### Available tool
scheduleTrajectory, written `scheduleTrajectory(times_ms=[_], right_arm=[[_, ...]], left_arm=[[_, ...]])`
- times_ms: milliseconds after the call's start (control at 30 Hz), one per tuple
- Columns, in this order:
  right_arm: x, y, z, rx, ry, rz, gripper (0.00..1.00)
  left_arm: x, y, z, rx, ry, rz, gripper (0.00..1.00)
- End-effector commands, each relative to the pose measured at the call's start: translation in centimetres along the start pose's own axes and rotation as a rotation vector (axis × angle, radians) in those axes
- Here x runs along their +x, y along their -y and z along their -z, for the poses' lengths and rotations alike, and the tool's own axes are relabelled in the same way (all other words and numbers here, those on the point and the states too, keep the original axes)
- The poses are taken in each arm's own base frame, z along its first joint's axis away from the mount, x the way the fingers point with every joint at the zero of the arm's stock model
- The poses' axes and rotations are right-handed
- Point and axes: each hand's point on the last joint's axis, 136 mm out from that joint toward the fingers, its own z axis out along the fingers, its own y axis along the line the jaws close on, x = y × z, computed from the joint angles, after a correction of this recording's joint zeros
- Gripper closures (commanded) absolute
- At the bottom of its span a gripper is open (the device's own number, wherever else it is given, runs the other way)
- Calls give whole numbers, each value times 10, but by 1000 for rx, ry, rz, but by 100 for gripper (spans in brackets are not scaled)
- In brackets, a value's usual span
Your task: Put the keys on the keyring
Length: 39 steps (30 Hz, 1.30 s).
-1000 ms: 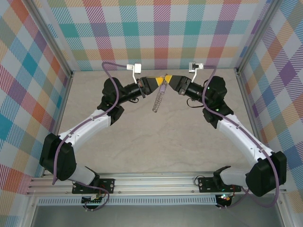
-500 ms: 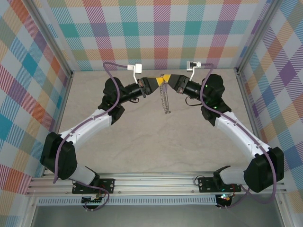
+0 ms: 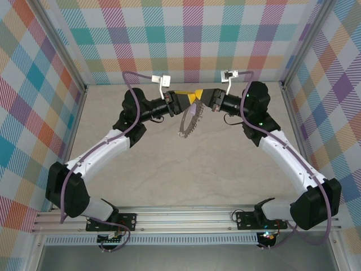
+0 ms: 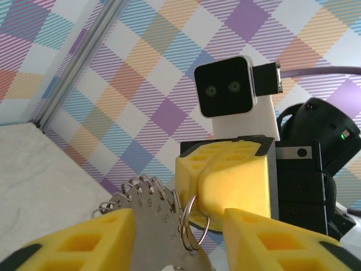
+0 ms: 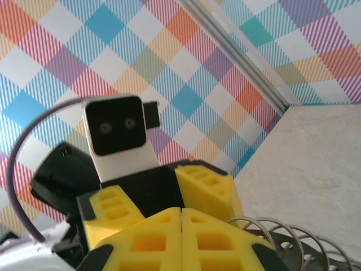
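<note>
Now that my left claw (image 4: 177, 226) has let go and its two fingers (image 4: 79, 240) stand apart, the keyring (image 3: 186, 123) sits loose between them. A moment ago that claw was pinched tight. My right claw (image 5: 181, 212) is squeezed together on the top of the keyring and holds it all alone. The keyring hangs in the air at the far middle, above the table (image 3: 169, 169), and it has swung a bit to the left. It looks like a silver piece with little rings (image 4: 145, 183) along its edge. I think the swap is done, so my left claw is free to grip the keyring again. I cannot tell where the key is.
</note>
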Motion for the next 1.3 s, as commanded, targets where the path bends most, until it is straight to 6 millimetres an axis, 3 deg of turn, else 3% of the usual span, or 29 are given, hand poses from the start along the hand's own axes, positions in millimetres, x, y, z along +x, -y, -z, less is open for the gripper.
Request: scheduleTrajectory(times_ms=[0, 300, 600, 1267], right_arm=[[2, -21, 11, -42, -65, 105, 100], [7, -17, 23, -59, -132, 145, 100], [13, -14, 21, -107, -192, 146, 100], [10, -3, 12, -115, -190, 119, 100]], left_arm=[[-16, 23, 13, 8, -32, -119, 50], [-15, 17, 21, -8, -151, -195, 45], [10, 9, 11, 66, -321, -187, 61], [15, 7, -1, 123, -332, -159, 61]])
